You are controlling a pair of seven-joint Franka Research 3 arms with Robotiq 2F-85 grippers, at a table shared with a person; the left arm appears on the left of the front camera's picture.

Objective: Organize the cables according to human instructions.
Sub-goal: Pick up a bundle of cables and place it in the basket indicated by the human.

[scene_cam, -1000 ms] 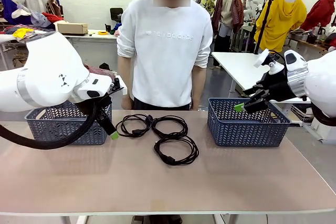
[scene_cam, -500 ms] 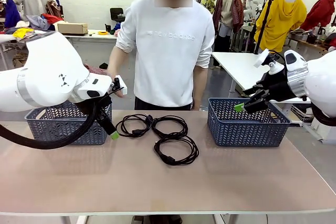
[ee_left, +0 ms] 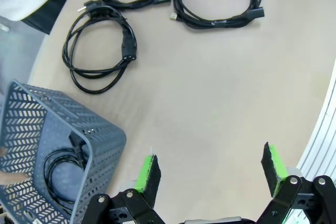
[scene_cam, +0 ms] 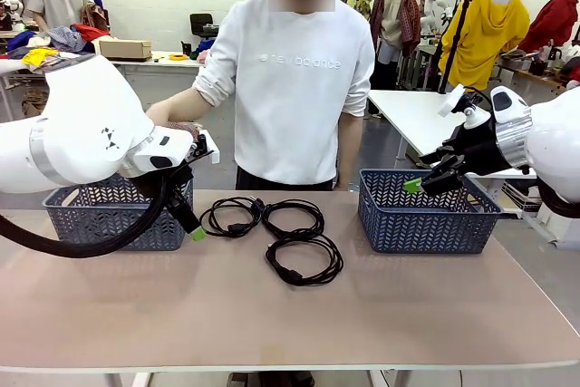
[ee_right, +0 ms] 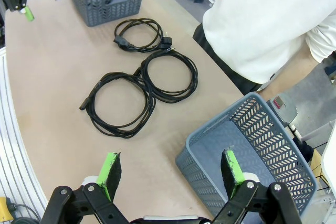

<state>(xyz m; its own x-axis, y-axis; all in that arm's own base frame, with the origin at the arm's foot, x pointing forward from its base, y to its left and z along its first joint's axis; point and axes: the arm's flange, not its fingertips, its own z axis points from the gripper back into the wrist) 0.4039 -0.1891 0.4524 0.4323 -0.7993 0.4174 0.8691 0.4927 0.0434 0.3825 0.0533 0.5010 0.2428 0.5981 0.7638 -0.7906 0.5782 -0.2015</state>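
Note:
Three black coiled cables lie in the middle of the table: one nearest the left basket, one beside it and one closer to me. A further cable rests inside the grey left basket. My left gripper hangs open by that basket's right front corner, left of the cables, and holds nothing. My right gripper hovers open and empty above the grey right basket, whose inside looks bare. In the right wrist view the three cables lie past my right gripper.
A person in a white sweatshirt stands at the far edge, one forearm stretched towards the left basket, the hand hidden behind my left arm. The table's near half is bare. Another white table stands behind on the right.
The person has lifted an arm from their side and stretched it out towards the left basket. Neither of my arms nor any cable has moved.

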